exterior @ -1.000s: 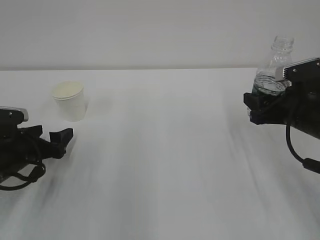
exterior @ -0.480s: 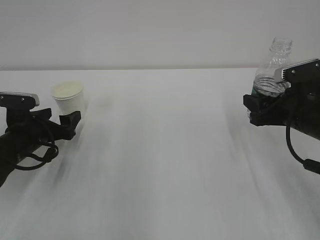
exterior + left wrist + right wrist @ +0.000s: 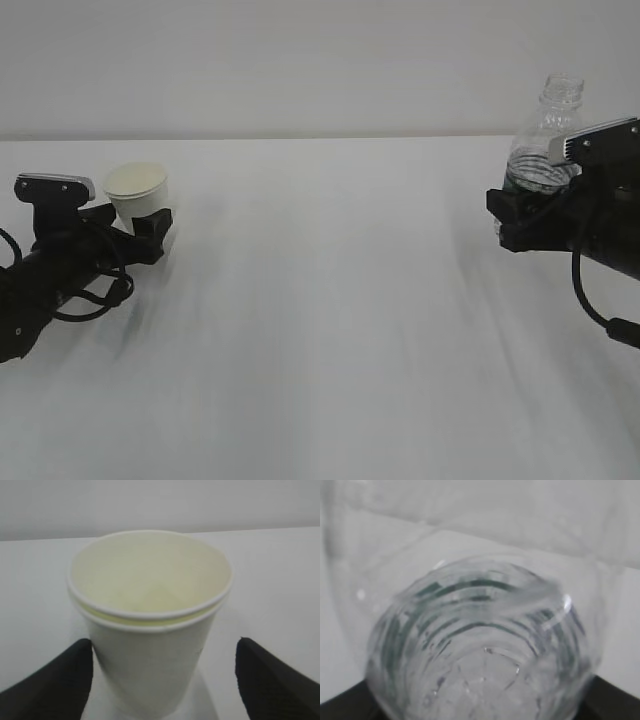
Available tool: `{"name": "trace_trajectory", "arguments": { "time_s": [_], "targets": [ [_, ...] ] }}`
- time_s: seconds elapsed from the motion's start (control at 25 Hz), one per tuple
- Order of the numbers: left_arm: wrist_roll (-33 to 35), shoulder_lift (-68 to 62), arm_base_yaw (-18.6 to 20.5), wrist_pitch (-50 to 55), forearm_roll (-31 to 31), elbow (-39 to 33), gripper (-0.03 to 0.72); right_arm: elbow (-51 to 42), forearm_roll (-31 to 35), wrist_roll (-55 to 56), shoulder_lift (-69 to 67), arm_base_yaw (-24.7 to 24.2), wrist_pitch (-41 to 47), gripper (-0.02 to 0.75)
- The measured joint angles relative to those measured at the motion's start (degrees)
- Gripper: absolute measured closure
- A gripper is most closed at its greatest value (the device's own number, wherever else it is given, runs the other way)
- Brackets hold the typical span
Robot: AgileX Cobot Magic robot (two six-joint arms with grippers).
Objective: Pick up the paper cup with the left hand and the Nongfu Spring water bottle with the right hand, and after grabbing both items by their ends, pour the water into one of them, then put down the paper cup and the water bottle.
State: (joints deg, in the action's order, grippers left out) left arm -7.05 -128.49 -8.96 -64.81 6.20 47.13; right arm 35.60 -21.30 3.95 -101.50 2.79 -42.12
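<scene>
The white paper cup (image 3: 138, 190) stands upright on the table at the left, with a cream-coloured inside. My left gripper (image 3: 142, 226) is open, one black finger on each side of the cup's lower wall. In the left wrist view the cup (image 3: 150, 625) fills the middle; the left finger (image 3: 60, 680) is at its wall and the right finger (image 3: 272, 677) stands clear. The uncapped Nongfu Spring water bottle (image 3: 545, 135) is upright at the right, with my right gripper (image 3: 522, 212) shut on its lower part. The bottle (image 3: 480, 645) fills the right wrist view. I cannot make out the water.
The white table (image 3: 330, 330) runs back to a pale wall. The table's far edge (image 3: 330, 137) lies behind the cup and the bottle. The left arm's loose cable (image 3: 85, 300) loops along the arm.
My left gripper has moved up and forward from the table's near left to the cup, and its fingers now flank it. The right gripper and bottle have not moved.
</scene>
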Motion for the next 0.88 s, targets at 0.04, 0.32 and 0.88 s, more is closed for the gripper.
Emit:
{"name": "trace_trajectory", "arguments": {
  "time_s": [0.04,0.32,0.88],
  "targets": [
    [0.0,-0.4,0.0,0.0,0.0,0.4,0.05,0.0,0.0,0.0,0.0,0.0,0.0,0.269],
    [0.0,-1.6,0.0,2.3,0.1,3.5,0.069,0.0,0.0,0.0,0.0,0.0,0.0,0.269],
    [0.0,-5.9,0.0,5.3,0.0,10.2,0.077,0.0,0.0,0.0,0.0,0.0,0.0,0.269]
  ]
}}
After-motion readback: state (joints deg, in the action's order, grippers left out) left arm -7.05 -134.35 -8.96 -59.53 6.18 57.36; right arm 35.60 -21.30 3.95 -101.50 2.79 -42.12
